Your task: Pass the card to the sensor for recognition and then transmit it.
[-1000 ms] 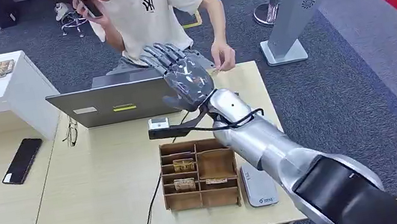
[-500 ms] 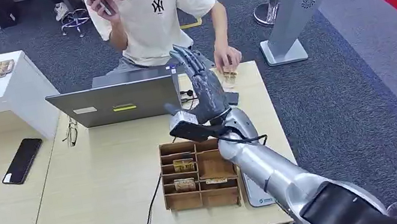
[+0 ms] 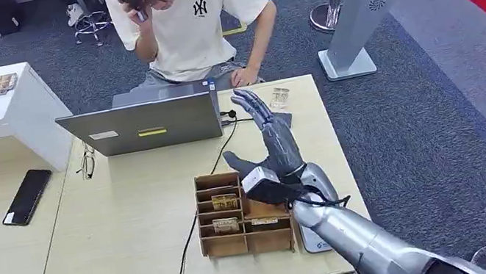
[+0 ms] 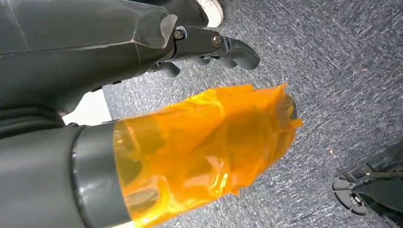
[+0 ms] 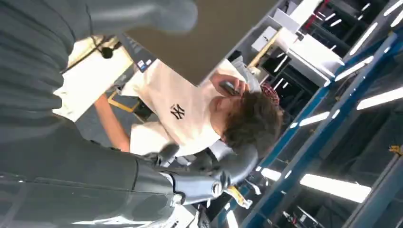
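My right hand (image 3: 271,136) is raised over the table behind the wooden card box (image 3: 213,237), fingers spread and pointing up, holding nothing. In the right wrist view its dark fingers (image 5: 209,178) stick out toward the seated person (image 5: 190,114). A small card (image 3: 279,97) lies on the table's far right, close to the person's hand (image 3: 243,76). The box holds cards (image 3: 225,202) in its left compartments. The white sensor (image 3: 311,239) lies right of the box, mostly hidden by my forearm. My left hand (image 4: 214,45) hangs over the carpet, empty, its thumb wrapped in orange tape.
An open laptop (image 3: 149,125) stands at the table's far side, with a cable (image 3: 188,247) running to the front edge. Glasses (image 3: 88,163) and a black phone (image 3: 27,196) lie to the left. The person (image 3: 189,12) sits behind the table. A grey pillar base (image 3: 347,64) stands far right.
My right hand has come down and back from near the person to just behind the box. The person laid the card on the table and drew the hand away.
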